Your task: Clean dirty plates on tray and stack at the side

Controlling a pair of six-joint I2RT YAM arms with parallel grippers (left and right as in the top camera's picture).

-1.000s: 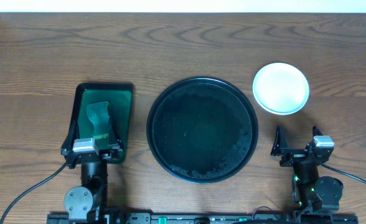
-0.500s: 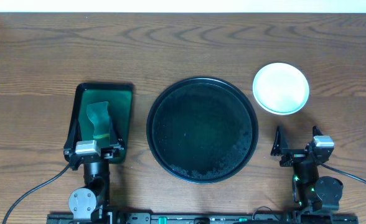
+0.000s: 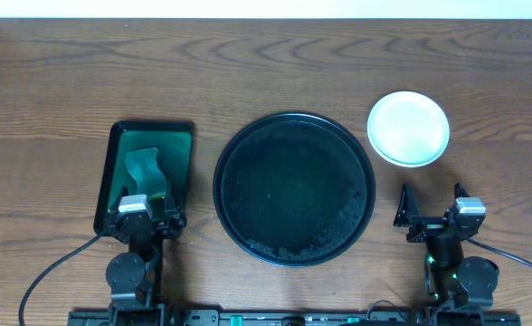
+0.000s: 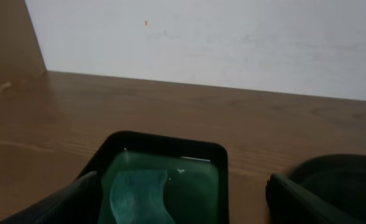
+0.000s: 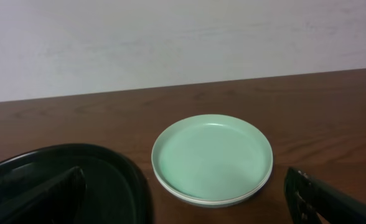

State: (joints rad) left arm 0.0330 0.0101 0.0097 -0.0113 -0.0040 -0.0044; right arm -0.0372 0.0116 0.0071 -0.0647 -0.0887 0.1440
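The plates [image 3: 408,129] are seen stacked on the desk [image 3: 67,72] toward its right edge, just beside the far right rim of the tray [image 3: 293,186] and apart from it. How many lie in the stack cannot be told. The tray is set at the middle of the desk. The left gripper [image 3: 145,201] is held spread wide, grasping nothing, over the near end of a dark-green rectangular tray [image 3: 153,126] toward the left edge, in which a teal pad [image 3: 145,170] is laid. The right gripper [image 3: 431,201] is likewise released and empty, by the near edge, well apart from the plates.
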